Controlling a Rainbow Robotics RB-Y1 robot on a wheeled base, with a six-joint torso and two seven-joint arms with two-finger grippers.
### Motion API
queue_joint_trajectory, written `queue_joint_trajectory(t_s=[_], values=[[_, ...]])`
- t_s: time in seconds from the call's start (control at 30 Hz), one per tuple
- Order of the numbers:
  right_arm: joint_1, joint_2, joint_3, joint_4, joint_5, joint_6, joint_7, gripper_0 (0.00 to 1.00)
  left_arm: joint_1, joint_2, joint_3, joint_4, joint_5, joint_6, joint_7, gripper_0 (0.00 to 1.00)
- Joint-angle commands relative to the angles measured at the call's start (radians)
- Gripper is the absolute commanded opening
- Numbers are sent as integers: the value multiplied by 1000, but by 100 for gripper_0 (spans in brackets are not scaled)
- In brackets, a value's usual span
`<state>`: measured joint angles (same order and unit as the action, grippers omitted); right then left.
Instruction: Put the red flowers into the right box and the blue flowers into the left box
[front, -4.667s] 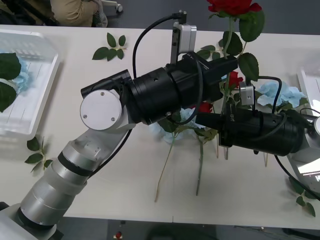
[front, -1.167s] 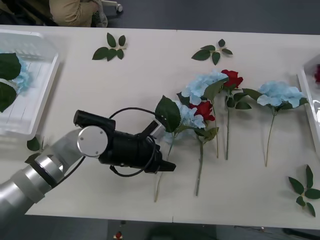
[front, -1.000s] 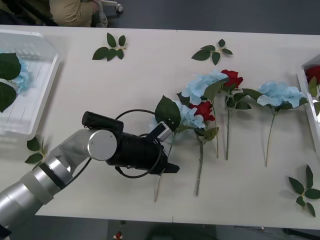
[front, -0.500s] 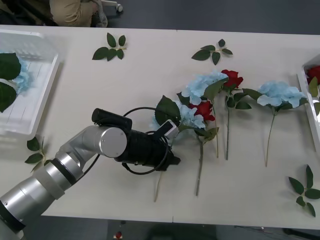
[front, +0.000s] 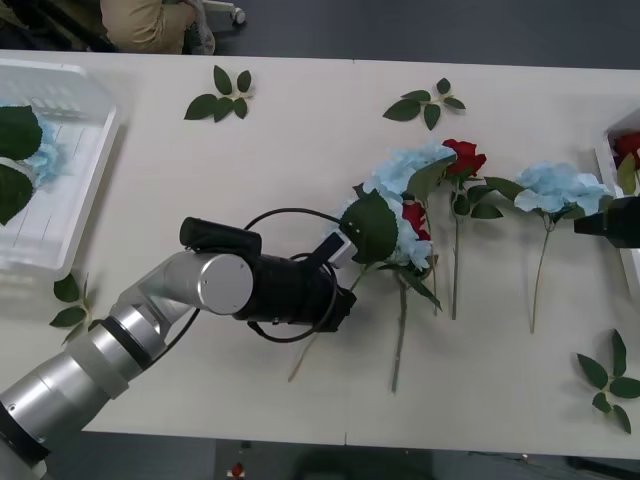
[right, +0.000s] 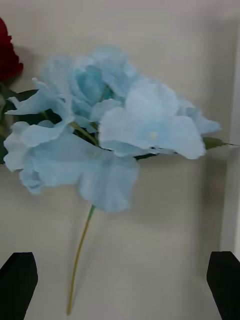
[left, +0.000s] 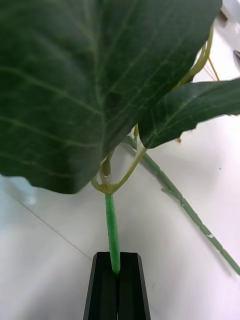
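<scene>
My left gripper (front: 340, 298) is shut on the thin green stem (left: 112, 235) of a blue flower (front: 405, 243), mid-table. The flower's big leaf (front: 372, 226) is raised off the table and fills most of the left wrist view, above the gripper (left: 117, 257). Two red flowers (front: 463, 155) (front: 412, 214) and two more blue flowers (front: 403, 165) (front: 556, 185) lie to the right. My right gripper (front: 608, 222) is at the right edge, open, its black fingers (right: 18, 280) well apart in front of a blue flower (right: 110, 130). The left box (front: 70, 190) holds a blue flower (front: 42, 150). The right box (front: 612, 160) holds a red flower (front: 629, 144).
Loose leaf sprigs lie at the table's back (front: 222, 95) (front: 428, 103), near the left box (front: 72, 300) and at the front right (front: 608, 385). A red flower's stem (left: 185, 205) lies on the table beside the held one. A person sits beyond the table's far edge.
My left gripper closed on the blue flower's stem and lifted it, swinging bloom and leaf up and right. My right gripper came into view at the right edge.
</scene>
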<state>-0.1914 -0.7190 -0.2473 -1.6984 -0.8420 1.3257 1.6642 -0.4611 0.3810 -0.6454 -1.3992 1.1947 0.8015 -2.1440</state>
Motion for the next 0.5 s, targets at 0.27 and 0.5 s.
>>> queue_joint_trajectory(t_s=[0.27, 0.5], values=[[0, 61, 152, 25, 49, -175, 6, 100, -80, 208, 87, -178, 80, 4, 59, 0], [-2, 70, 226, 34, 76, -226, -17, 100, -215, 447, 236, -245, 138, 225, 85, 0]])
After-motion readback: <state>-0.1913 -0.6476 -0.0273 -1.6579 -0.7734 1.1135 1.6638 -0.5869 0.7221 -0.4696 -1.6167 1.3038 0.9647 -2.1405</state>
